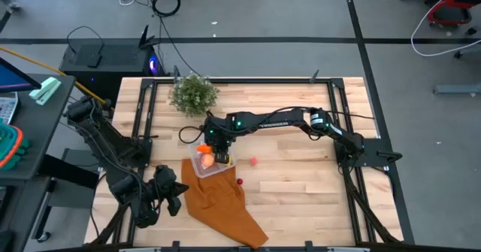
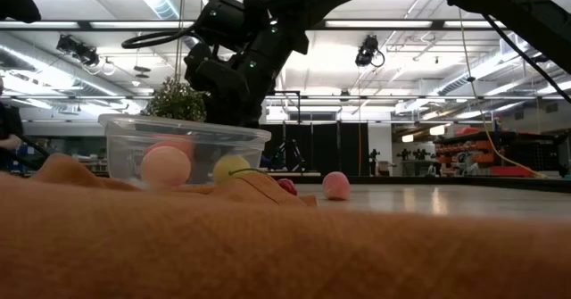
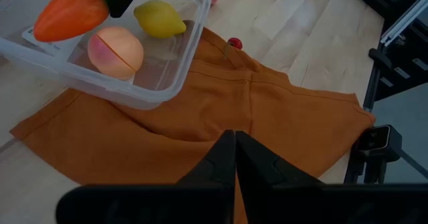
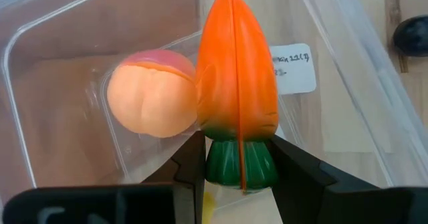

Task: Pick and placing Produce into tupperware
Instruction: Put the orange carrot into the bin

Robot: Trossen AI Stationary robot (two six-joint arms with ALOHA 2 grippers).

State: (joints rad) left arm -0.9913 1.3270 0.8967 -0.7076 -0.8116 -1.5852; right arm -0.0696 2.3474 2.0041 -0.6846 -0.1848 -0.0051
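Carrot (image 4: 237,97) pinched in right claw (image 4: 239,162) above tupperware (image 4: 334,97).

**What the views are hiding**

In the low view, the rust-orange cloth (image 2: 285,245) is filling the foreground and blocking the base of the clear plastic tupperware box (image 2: 183,147). In the right wrist view, 2 dark fingers (image 4: 190,160) are covering the green tip of the orange toy carrot (image 4: 237,103), and the small white label (image 4: 292,69) is showing print too small to read.

tupperware (image 3: 167,83): clear glossy plastic | cloth (image 3: 221,117): matt | table (image 1: 301,184): wood
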